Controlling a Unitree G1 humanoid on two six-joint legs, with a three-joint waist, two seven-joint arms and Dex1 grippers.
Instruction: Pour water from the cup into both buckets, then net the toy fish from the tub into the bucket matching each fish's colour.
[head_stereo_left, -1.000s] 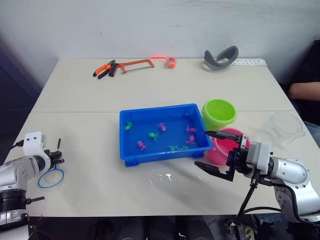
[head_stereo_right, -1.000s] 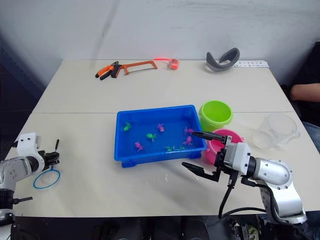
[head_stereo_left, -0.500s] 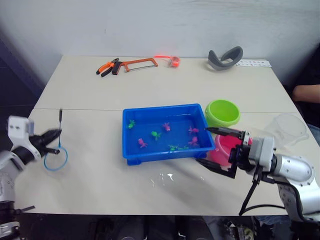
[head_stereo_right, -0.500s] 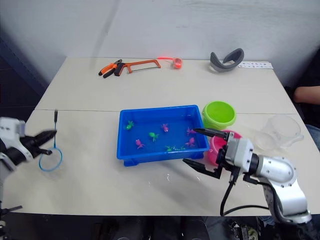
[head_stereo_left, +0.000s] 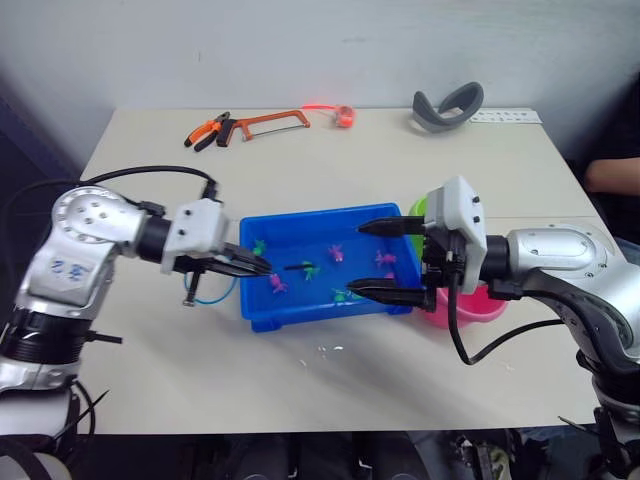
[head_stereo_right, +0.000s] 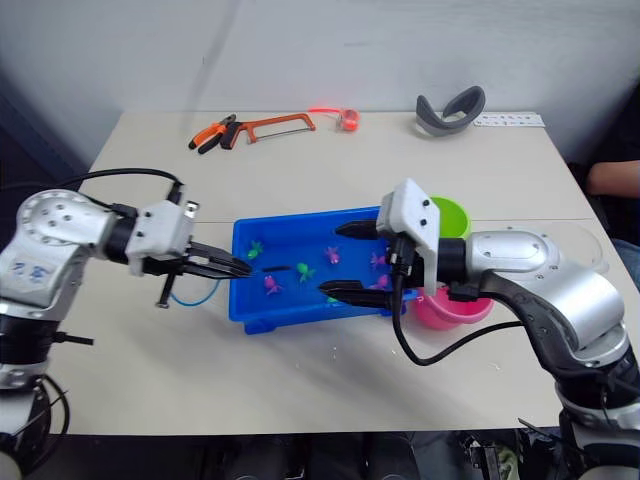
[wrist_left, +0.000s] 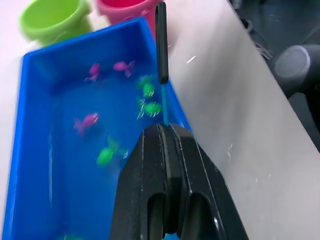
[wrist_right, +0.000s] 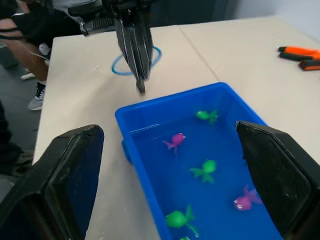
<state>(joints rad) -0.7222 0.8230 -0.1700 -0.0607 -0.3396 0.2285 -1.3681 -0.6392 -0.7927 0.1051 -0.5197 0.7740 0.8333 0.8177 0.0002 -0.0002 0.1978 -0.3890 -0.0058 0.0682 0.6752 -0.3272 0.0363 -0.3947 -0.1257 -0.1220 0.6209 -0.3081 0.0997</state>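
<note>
Net (head_stereo_left: 205, 290) clamped in left gripper (head_stereo_left: 262, 268), handle over tub (head_stereo_left: 390, 219)

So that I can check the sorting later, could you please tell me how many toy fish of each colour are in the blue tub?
green fish: 4
pink fish: 4
Total: 8 fish, all in the tub.

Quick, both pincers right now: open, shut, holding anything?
Left pincer: shut on the thin black stick handle of the blue-rimmed round net.
Right pincer: open, empty, over the shallow blue plastic tub.
</note>
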